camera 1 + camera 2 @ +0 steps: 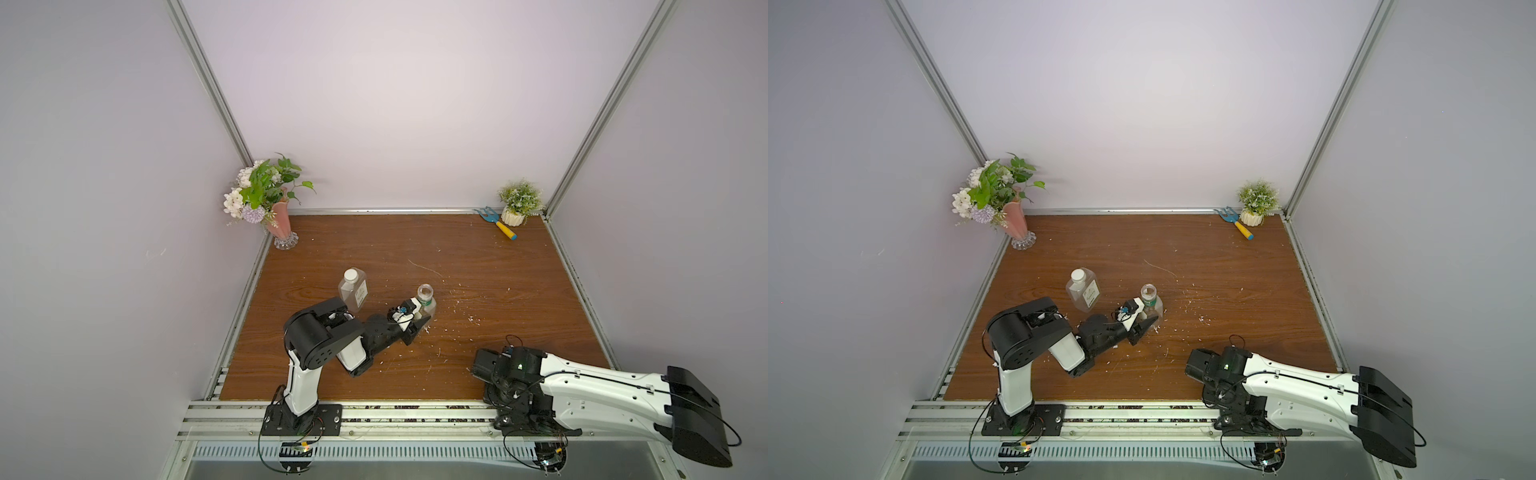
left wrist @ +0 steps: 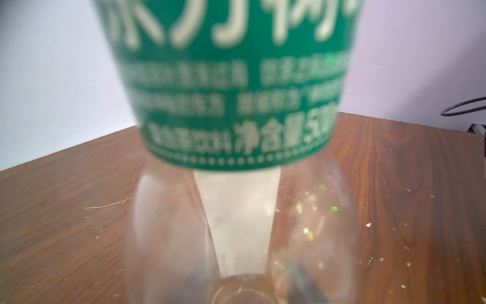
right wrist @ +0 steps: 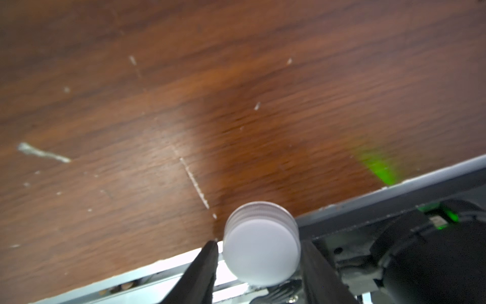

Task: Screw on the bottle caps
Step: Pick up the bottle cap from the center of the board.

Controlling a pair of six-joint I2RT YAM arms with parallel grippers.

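In both top views my left gripper (image 1: 428, 311) is shut on the lower body of the round bottle (image 1: 427, 300) (image 1: 1151, 301), which stands upright mid-table with its mouth uncapped. The left wrist view shows this bottle's green label (image 2: 236, 92) very close. To its left stands the squarish bottle (image 1: 354, 291) with a white cap (image 1: 351, 274) on its neck. In the right wrist view my right gripper (image 3: 259, 243) is closing on a loose white bottle cap (image 3: 261, 247) at the table's front edge. From above, the right arm's wrist (image 1: 500, 365) hides that gripper and cap.
A pink flower vase (image 1: 277, 226) stands at the back left corner. A small potted plant (image 1: 517, 205) and a blue-and-yellow toy rake (image 1: 502, 226) sit at the back right. An aluminium rail (image 1: 374, 411) runs along the front. White flecks litter the wood.
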